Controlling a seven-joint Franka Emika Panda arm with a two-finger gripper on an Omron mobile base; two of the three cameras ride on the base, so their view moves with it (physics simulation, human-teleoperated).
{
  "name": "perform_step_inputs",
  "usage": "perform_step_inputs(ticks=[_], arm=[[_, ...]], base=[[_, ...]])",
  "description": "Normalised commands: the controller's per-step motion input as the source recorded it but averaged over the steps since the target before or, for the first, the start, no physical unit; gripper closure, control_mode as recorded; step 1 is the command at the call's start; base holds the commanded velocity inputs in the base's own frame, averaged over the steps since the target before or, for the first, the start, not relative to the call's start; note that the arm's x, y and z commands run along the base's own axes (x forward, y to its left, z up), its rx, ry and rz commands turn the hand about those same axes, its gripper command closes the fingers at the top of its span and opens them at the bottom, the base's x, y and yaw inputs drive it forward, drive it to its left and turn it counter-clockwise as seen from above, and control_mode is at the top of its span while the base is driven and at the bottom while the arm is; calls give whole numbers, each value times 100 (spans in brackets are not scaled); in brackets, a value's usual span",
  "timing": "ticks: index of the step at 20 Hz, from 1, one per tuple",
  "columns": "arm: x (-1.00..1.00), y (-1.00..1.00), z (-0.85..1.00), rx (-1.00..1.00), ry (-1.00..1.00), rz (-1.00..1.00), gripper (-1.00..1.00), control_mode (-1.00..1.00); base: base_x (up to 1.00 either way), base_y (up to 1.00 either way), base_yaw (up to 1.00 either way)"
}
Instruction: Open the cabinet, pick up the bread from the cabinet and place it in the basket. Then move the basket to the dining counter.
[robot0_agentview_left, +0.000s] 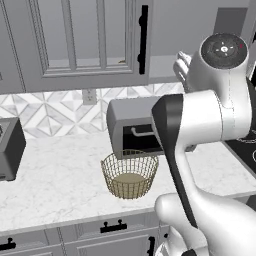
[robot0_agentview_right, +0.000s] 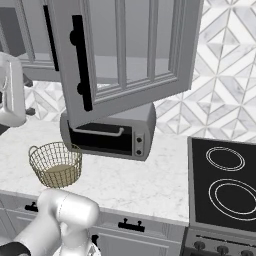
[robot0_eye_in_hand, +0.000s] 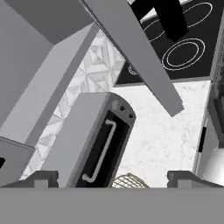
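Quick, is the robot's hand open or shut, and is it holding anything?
Gripper: open, jaws wide apart, holding nothing.

We saw the grey cabinet (robot0_agentview_right: 125, 50) with one glass-paned door swung open, its long black handle (robot0_agentview_right: 81, 62) facing us; the neighbouring door (robot0_agentview_left: 75, 40) was shut. The gold-tan wire basket (robot0_agentview_left: 130, 175) stood upright on the marble worktop, just in front of the toaster oven, its flat tan base bare.
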Motion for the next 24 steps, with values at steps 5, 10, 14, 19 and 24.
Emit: perform_step_inputs(ticks=[5, 10, 14, 19, 24], arm=[[0, 0, 0, 20, -27, -35, -100, -100], [39, -27, 0, 21, -13, -34, -100, -100], [51, -63, 0, 19, -5, -25, -100, -100], [32, -9, -1, 12, -16, -29, -100, -100], [42, 0, 0, 2, -12, -43, -100, -100]], base=[[0, 0, 0], [0, 0, 0], [0, 0, 0], [0, 0, 0], [0, 0, 0]])
